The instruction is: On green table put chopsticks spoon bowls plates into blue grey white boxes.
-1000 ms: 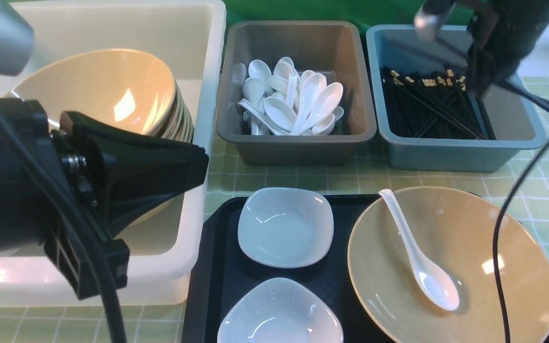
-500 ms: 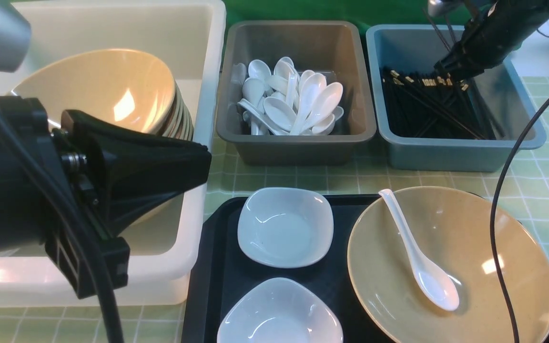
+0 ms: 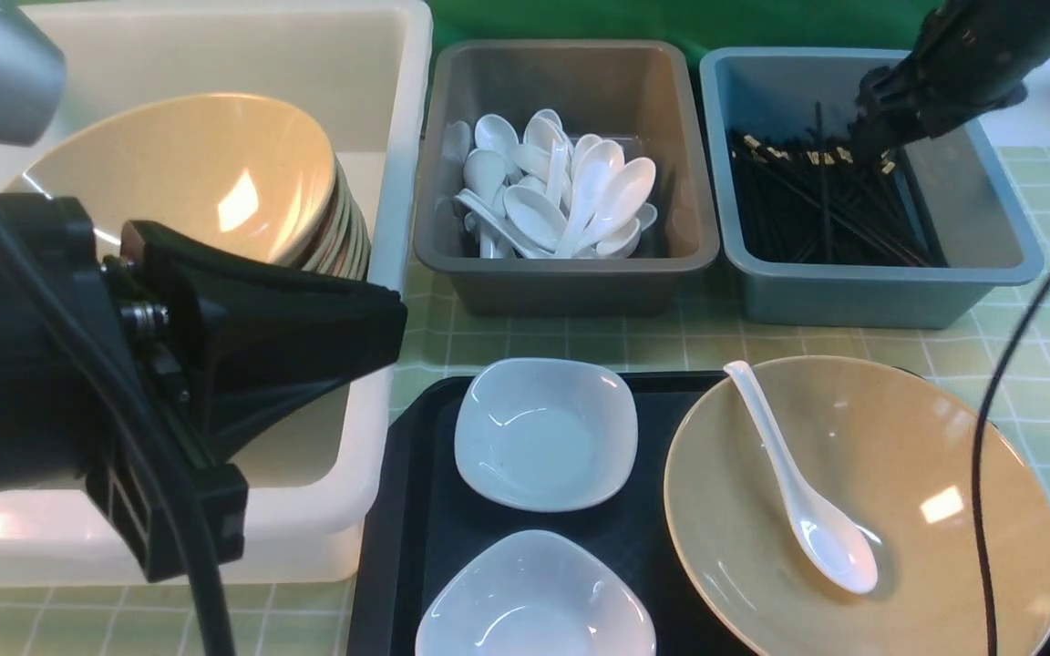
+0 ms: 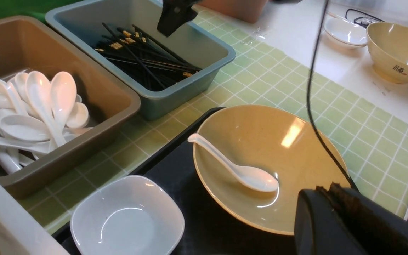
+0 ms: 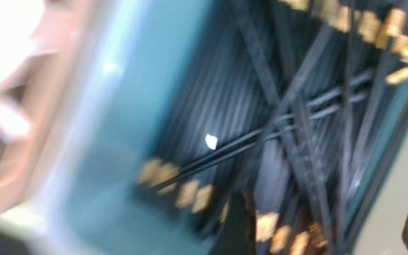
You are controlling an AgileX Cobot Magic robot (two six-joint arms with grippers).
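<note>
Green bench [image 3: 1035, 364] under all. White box [image 3: 402, 164] with stacked bowls [image 3: 197, 173] just behind left end effector [image 3: 384, 319], tips together. Tan bowl [image 3: 890, 428] on black tray [image 3: 406, 547] off to its right, spoon [image 3: 798, 492] inside, two plates [image 3: 543, 433] between. Blue box [image 3: 853, 296] beneath right end effector [image 3: 876, 128], tips apart, chopsticks [image 3: 817, 210] lying loose directly below.

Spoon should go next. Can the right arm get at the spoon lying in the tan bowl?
Probably yes: the spoon lies uncovered in the bowl, nothing over it, and the right gripper, above the blue box, has open, empty-looking jaws. Its dangling cable hangs close by.
</note>
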